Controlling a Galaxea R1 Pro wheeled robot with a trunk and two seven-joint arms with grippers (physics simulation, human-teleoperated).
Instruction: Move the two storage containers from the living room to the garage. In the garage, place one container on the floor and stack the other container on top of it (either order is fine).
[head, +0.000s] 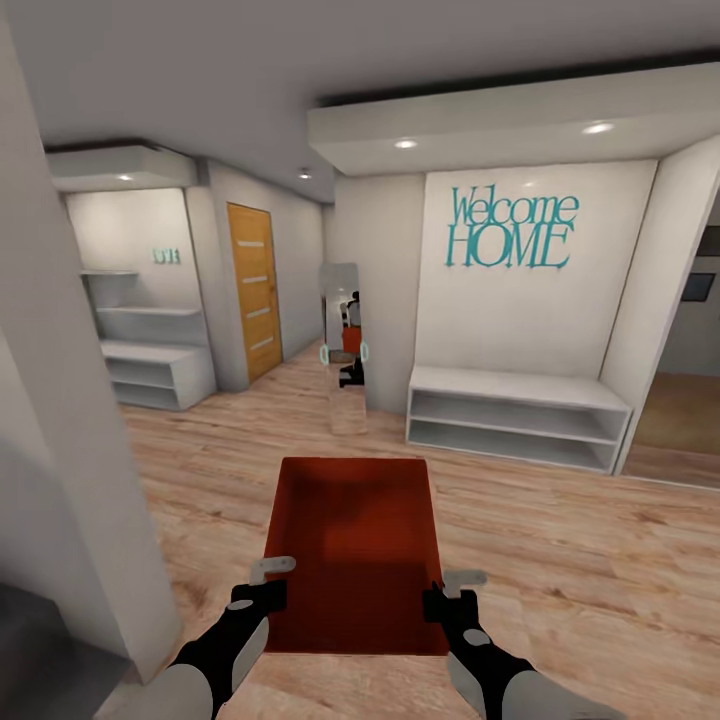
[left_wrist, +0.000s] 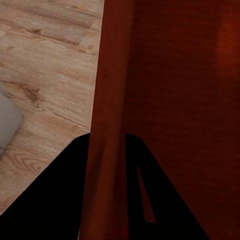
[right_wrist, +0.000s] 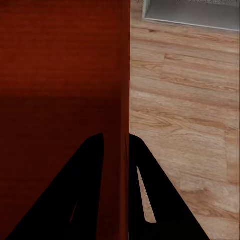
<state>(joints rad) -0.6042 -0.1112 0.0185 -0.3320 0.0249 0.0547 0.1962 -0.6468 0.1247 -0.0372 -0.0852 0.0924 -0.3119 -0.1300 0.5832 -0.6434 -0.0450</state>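
Storage container (head: 355, 545) — plain red-orange, lidless, thin straight walls — held above wood plank floor (head: 560, 560), ahead of robot. Left pincer (head: 266, 582) clamped on left wall, right pincer (head: 450, 592) on right wall.

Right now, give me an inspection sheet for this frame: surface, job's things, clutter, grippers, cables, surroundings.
Surface: light wood plank floor, hallway.
Job's things: one red container held in front of the robot, open side up.
Clutter: nothing seen on the floor.
Grippers: left gripper shut on the container's left wall, right gripper shut on its right wall; the wrist views show a finger on each side of the wall.
Cables: nothing seen.
Surroundings: white shelf bench under a "Welcome HOME" sign, wooden door, narrow mirror reflecting the robot, white shelves at left.
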